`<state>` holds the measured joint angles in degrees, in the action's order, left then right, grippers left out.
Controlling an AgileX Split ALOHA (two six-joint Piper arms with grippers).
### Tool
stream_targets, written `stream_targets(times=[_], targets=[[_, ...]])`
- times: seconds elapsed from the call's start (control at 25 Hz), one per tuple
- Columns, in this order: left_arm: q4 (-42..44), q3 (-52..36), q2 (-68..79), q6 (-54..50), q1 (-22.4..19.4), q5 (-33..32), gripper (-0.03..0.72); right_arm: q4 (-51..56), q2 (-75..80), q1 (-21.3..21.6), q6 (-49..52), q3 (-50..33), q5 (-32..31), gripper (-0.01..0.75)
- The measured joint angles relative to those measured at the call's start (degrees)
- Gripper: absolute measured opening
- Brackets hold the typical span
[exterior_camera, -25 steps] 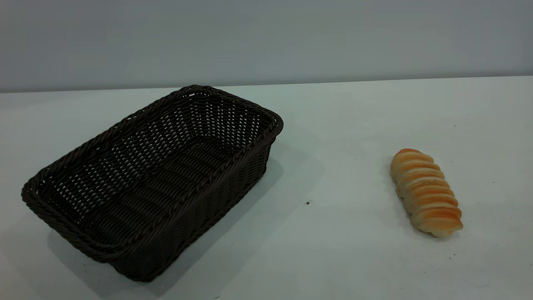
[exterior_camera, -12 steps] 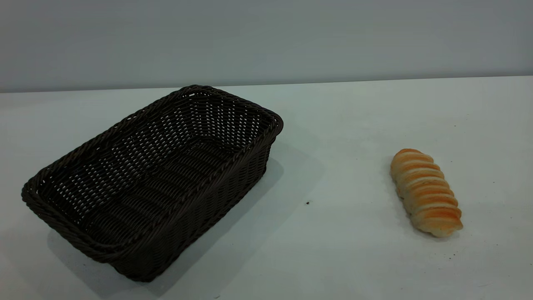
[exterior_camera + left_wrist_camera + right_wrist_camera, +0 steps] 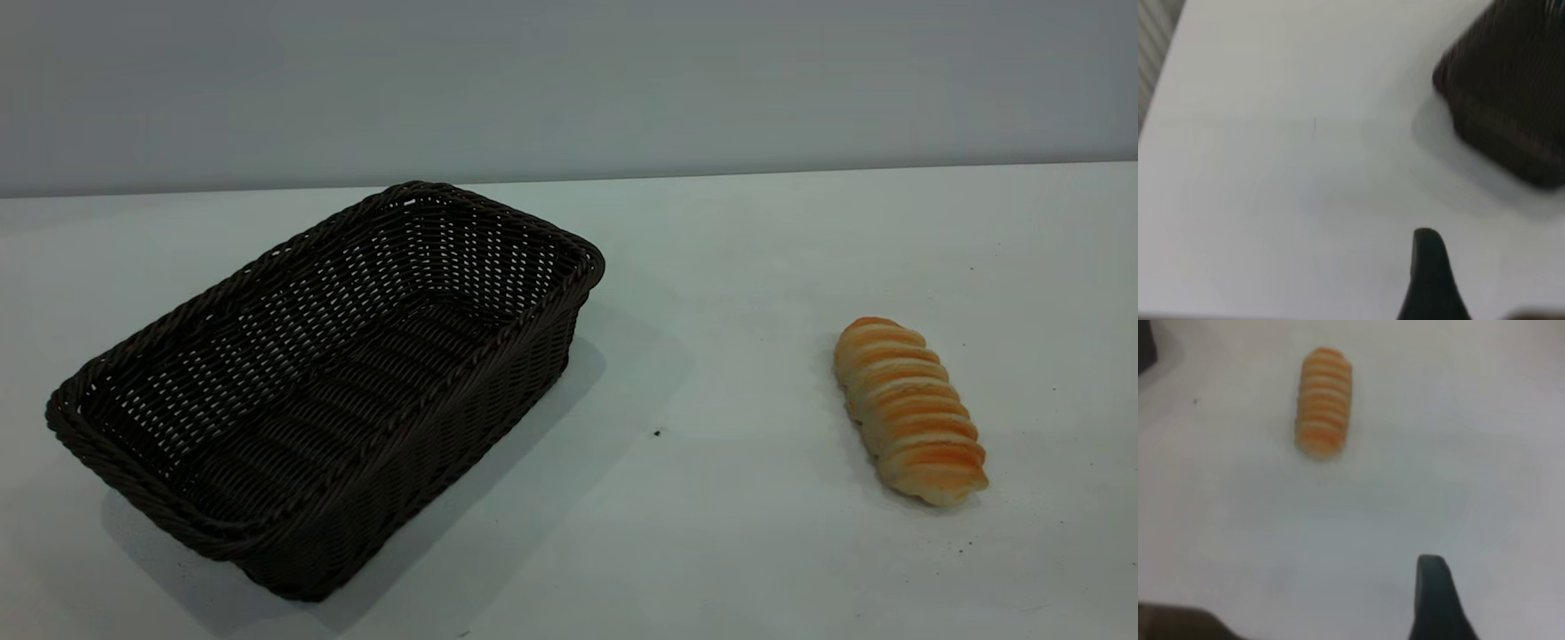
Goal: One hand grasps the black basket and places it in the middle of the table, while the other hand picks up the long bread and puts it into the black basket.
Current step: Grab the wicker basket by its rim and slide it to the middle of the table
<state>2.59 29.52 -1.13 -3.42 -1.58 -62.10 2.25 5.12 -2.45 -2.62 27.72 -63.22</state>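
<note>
1. Wicker, dark brown-black and woven into a large rectangular black basket (image 3: 329, 382) with a braided rim and sloping sides, stands upright on the wide plain white matte table (image 3: 711, 533), on the left side of the exterior view and turned at an angle to the table's edge.
2. Nothing lies inside the basket; its open weave shows the pale table through the walls.
3. A small elongated golden-orange and cream long bread (image 3: 909, 411) with crosswise ridges lies flat on the table at the right of the exterior view, well apart from the basket.
4. A tiny dark speck (image 3: 657, 433) sits on the table between basket and bread.
5. Neither arm appears in the exterior view.
6. In the left wrist view, one black finger (image 3: 1431, 280) of the left end effector hangs above bare table, apart from a corner of the basket (image 3: 1511, 100); I cannot tell whether this end effector is open or closed.
7. In the right wrist view, one black finger (image 3: 1438, 600) of the right end effector hangs above bare table, apart from the bread (image 3: 1323, 401); whether it is open or closed cannot be told either.
</note>
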Motion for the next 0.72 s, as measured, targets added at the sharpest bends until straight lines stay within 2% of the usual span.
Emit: stream_targets(times=[0.08,0.2,0.6,0.72], targets=[[-0.2,1.8,0.4,-3.4,0.0,3.2,0.567,0.0,0.3,0.0,0.1,0.8,2.3,0.440],[-0.2,3.0,5.9,-6.7,0.0,3.5,0.567,1.1,3.3,0.0,0.3,1.7,6.9,0.440],[-4.7,5.9,42.5,-5.2,0.0,7.5,0.567,8.6,30.8,0.0,-6.7,5.9,17.5,0.440],[-8.0,7.2,52.7,-5.6,0.0,10.8,0.567,10.3,36.6,0.0,-7.6,6.1,19.5,0.440]])
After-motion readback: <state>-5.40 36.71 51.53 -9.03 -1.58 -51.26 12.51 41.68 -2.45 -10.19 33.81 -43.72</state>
